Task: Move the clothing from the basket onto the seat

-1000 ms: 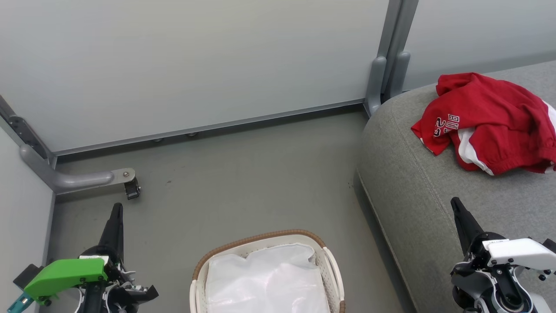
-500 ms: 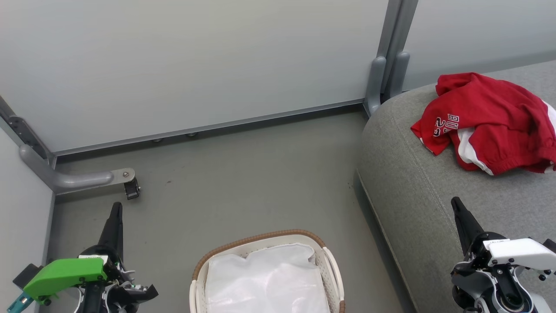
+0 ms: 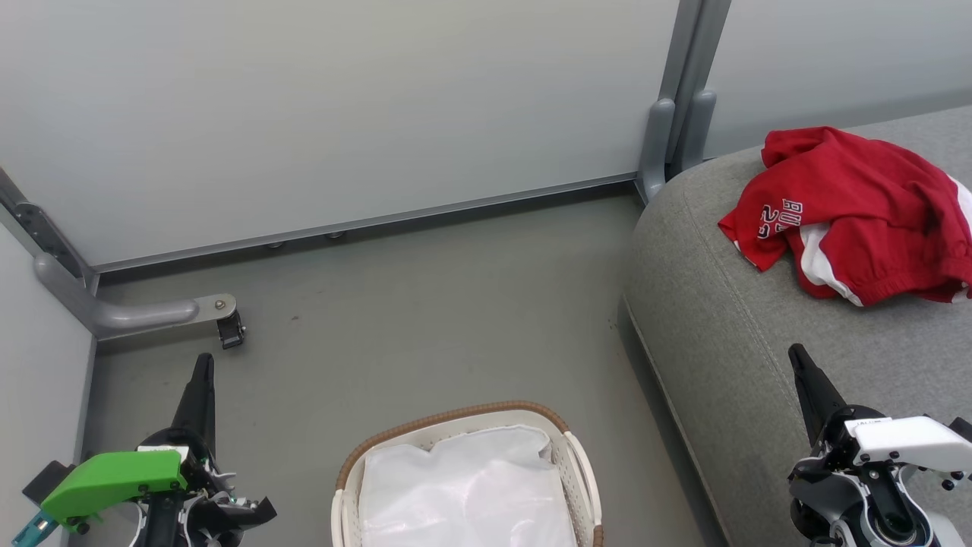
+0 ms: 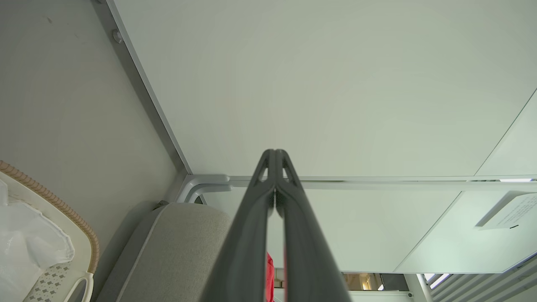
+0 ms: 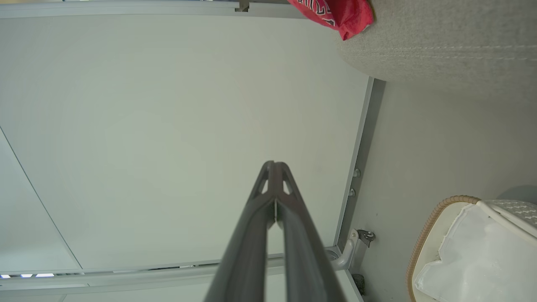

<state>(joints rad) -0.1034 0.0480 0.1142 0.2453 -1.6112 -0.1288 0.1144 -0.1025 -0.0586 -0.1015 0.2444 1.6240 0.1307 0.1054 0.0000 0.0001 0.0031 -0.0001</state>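
Note:
The red clothing (image 3: pixel 850 209) with white trim and letters lies crumpled on the grey seat (image 3: pixel 729 342) at the right; a red corner of clothing (image 5: pixel 335 12) shows in the right wrist view. The white basket (image 3: pixel 456 418) with its brown rim stands on the floor at the bottom middle, and just its white cloth lining (image 3: pixel 463 486) shows inside. My left gripper (image 3: pixel 203 363) is shut and holds nothing, low at the left above the floor. My right gripper (image 3: pixel 796 353) is shut and holds nothing, over the seat's front part, well short of the clothing.
Pale partition walls (image 3: pixel 342 114) close off the back and left. A grey wall foot with a caster (image 3: pixel 220 315) juts onto the floor ahead of my left gripper. Open grey floor (image 3: pixel 425 319) lies between basket, wall and seat.

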